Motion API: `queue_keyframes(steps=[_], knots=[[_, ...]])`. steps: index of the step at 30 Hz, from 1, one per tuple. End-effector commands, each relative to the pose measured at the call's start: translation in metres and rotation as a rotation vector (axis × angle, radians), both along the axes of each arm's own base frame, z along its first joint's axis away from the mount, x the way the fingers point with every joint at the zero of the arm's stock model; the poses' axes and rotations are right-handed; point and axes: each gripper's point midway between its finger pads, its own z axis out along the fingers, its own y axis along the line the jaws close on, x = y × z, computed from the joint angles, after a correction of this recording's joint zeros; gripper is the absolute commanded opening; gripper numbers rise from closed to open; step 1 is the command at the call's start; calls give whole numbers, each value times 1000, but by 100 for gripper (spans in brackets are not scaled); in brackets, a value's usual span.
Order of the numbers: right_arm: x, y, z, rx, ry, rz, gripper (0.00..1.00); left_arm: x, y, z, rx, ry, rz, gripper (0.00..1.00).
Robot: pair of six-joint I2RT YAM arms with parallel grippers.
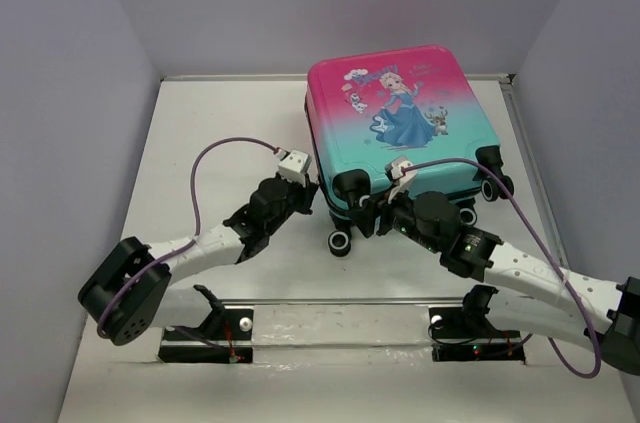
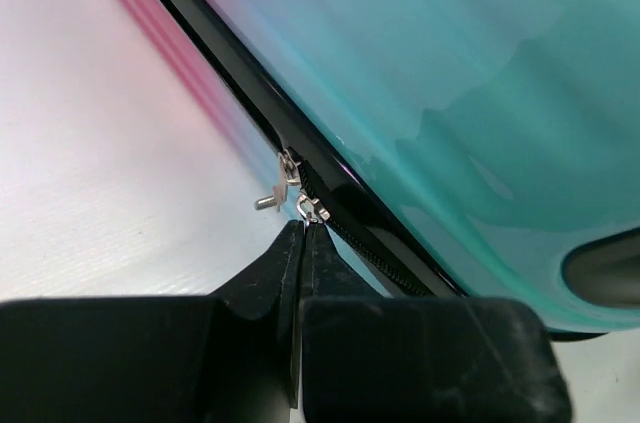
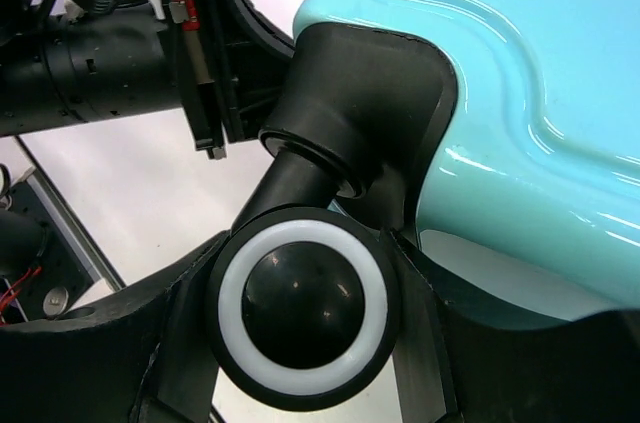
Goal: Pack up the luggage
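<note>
Child's luggage (image 1: 400, 113) lies flat on the white tabletop (image 1: 220, 123), at the far side and right of centre. Its pink-to-teal shell is closed with the princess print facing up and the wheels facing the arms. With the shell shut, nothing inside can be seen.

The left arm (image 1: 215, 238) reaches to the case's near-left edge. Its jaws are closed, with the fingertips (image 2: 285, 253) pressed together right under a small silver zipper pull (image 2: 308, 208) on the black zipper trim (image 2: 230, 73). Whether they pinch any metal cannot be told.

The right arm (image 1: 520, 268) reaches in from the right to the near-left corner. Its jaws sit either side of a black, white-ringed wheel (image 3: 303, 315), clamped against it below its caster housing (image 3: 365, 103).
</note>
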Motion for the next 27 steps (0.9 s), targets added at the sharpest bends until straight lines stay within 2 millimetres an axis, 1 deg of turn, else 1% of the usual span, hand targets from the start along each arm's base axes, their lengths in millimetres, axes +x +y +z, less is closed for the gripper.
queue_keyframes(steps=[1,2,3,4,5,6,7,8,9,10,11,12,13,14,15,16,17,18,19,20,21,22,23,24,25,26,27], knots=[[-31,20,19,95,26,168,7,54,46,17,26,-57,299,6],[-31,20,18,94,27,170,7,62,54,18,19,-55,331,6],[-35,21,18,96,28,183,7,67,57,17,15,-48,347,6],[-36,22,18,96,28,188,7,74,57,24,-4,-55,357,6],[-36,22,18,97,30,191,7,79,60,26,-10,-55,371,6],[-38,23,16,97,35,202,7,84,63,24,-5,-48,388,6],[-38,24,16,98,37,206,7,89,63,29,-13,-53,400,6],[-38,26,15,98,40,211,7,90,65,28,-27,-40,417,6],[-42,30,12,92,48,230,7,88,64,36,-57,-46,417,9],[-41,33,13,96,46,233,7,81,66,34,-74,-37,414,19],[-40,35,13,94,47,239,7,77,68,39,-110,-42,417,31],[-39,38,12,93,48,246,7,69,73,62,-193,-71,429,58],[-35,46,13,92,48,253,7,60,78,65,-222,-70,434,70],[-37,53,14,91,49,272,7,52,82,69,-244,-63,439,77],[-36,60,16,93,51,287,7,40,91,101,-327,-113,442,83],[-34,75,21,99,47,309,7,30,95,105,-357,-91,447,91],[-34,84,24,99,45,326,7,16,103,134,-425,-139,434,98],[-34,93,26,94,44,336,7,9,107,146,-448,-149,429,99],[-35,114,33,91,35,366,7,1,111,156,-451,-141,425,99],[-35,124,37,90,28,378,7,-6,115,166,-465,-148,423,99],[-34,134,40,90,22,388,7,-17,122,186,-504,-178,414,99],[-33,144,43,88,17,389,7,-24,124,195,-515,-183,405,99],[-32,154,45,89,14,394,7,-30,127,210,-537,-195,396,99],[-24,169,46,89,15,391,7,-35,130,209,-521,-177,396,99],[-23,176,44,82,35,380,26,-44,135,222,-546,-195,392,98],[-18,180,40,69,51,357,43,-48,138,219,-535,-179,394,97],[-6,181,39,55,49,302,59,-55,142,227,-549,-194,391,96]])
